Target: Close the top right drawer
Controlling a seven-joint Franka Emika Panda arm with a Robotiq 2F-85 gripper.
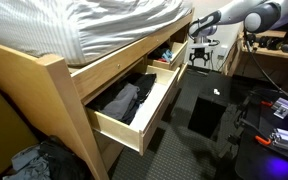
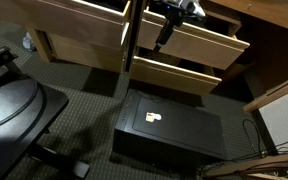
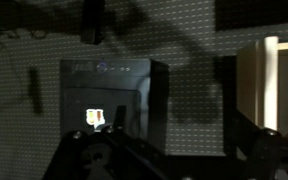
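In an exterior view, the drawer [image 1: 170, 58] is standing pulled out under the striped bed [image 1: 104, 25], above dark carpet [image 1: 184, 150], and the gripper [image 1: 199, 63] is hovering near its front. In an exterior view, the gripper [image 2: 164, 35] is hanging before pale wood fronts, a black box [image 2: 169, 130] lying below. The wrist view is facing that box [image 3: 114, 100]; whether the jaws are spread, I cannot tell.

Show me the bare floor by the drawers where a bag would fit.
Bare carpet lies between the clothes drawer and the black box, and more runs along the drawer fronts beside the box. Crowded: the gap by the top right drawer, where the gripper hangs, and the cables beyond the box.
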